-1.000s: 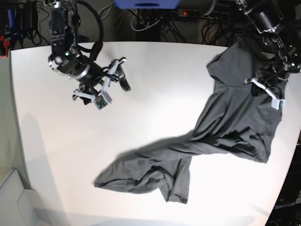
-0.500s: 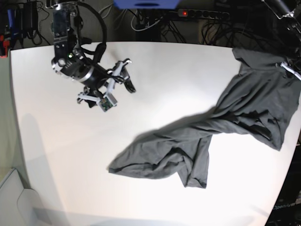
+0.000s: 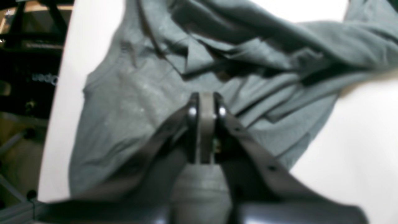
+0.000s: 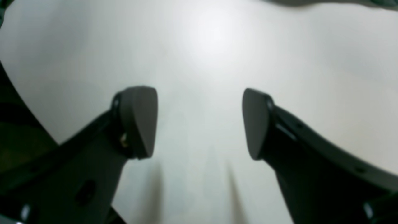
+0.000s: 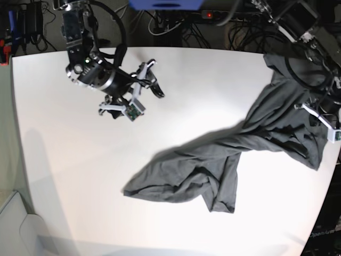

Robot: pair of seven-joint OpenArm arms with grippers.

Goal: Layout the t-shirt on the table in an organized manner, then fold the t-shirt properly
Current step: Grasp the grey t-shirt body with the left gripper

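Note:
The dark grey t-shirt lies crumpled on the white table, running from the far right corner down to a bunched end near the front middle. My left gripper is at the table's right edge, over the shirt's upper part. In the left wrist view it is shut and empty above the t-shirt. My right gripper hovers open over bare table at the far left, well away from the cloth. The right wrist view shows its pads wide apart with nothing between them.
Cables and a power strip run behind the table's far edge. The shirt's right side lies close to the table's right edge. In the left wrist view, dark frame parts show past that edge.
The shirt was dragged right a second ago and has since stayed put. The left arm has risen and come further into view at the right edge. The right arm has shifted slightly right.

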